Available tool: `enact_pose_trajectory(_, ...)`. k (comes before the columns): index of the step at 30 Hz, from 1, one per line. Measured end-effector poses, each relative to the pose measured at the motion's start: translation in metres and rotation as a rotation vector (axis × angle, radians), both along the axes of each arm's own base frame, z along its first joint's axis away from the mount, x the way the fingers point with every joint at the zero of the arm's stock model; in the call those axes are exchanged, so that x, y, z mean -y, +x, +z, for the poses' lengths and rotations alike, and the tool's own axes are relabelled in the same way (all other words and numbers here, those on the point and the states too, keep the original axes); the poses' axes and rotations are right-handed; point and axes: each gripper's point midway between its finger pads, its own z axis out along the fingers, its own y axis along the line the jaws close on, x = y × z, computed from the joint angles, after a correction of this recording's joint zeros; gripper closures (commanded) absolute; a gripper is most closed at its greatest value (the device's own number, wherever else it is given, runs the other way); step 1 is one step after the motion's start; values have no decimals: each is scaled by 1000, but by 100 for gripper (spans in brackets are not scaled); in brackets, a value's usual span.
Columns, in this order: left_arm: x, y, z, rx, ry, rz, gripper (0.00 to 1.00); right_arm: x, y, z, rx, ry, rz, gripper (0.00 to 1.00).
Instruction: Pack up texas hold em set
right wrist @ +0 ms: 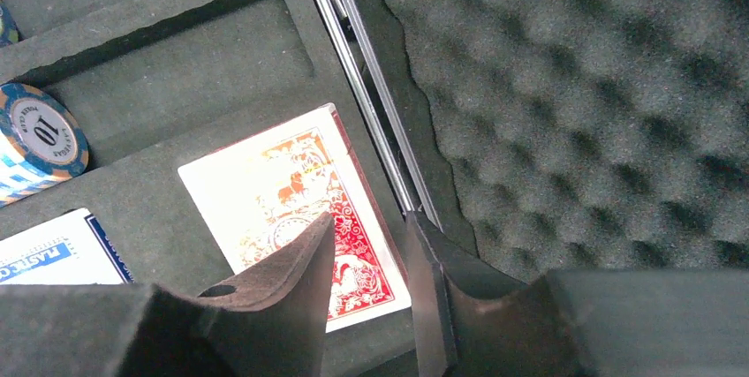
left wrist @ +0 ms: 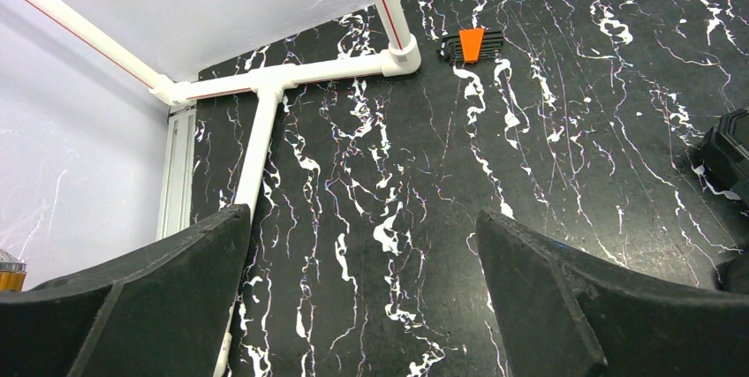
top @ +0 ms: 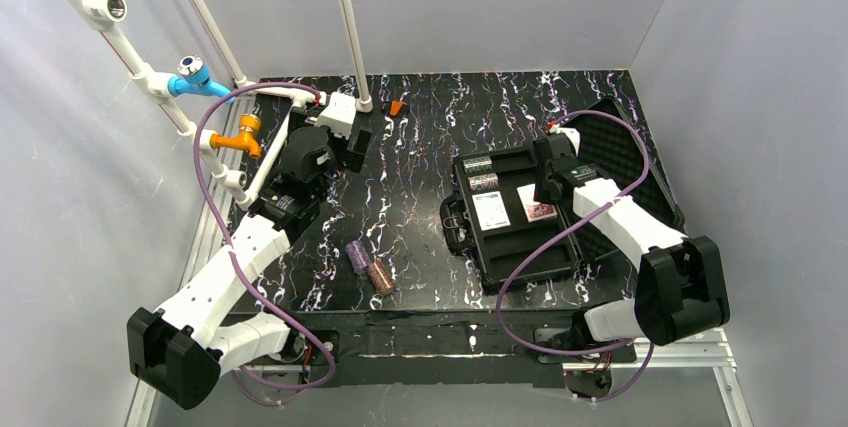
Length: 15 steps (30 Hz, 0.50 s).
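The black case lies open at right, its foam lid folded back. In its tray lie a red card deck, a white-and-blue deck and two rows of chips. My right gripper hovers over the tray. In the right wrist view its jaws stand narrowly apart and empty just above the red deck, beside a blue "10" chip. A purple chip stack and a brown one lie on the table. My left gripper is open and empty.
A white pipe frame with blue and orange fittings runs along the left and back. An orange-and-black hex key set lies near the back pipe post. The case's corner shows at the right of the left wrist view.
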Motion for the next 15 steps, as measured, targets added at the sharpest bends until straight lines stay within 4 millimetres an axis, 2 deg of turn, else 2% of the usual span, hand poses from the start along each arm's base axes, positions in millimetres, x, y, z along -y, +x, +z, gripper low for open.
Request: enact_pose_trajectory(15,0,0,0,0,0,0,1,-3,4,-1,13,48,5,58)
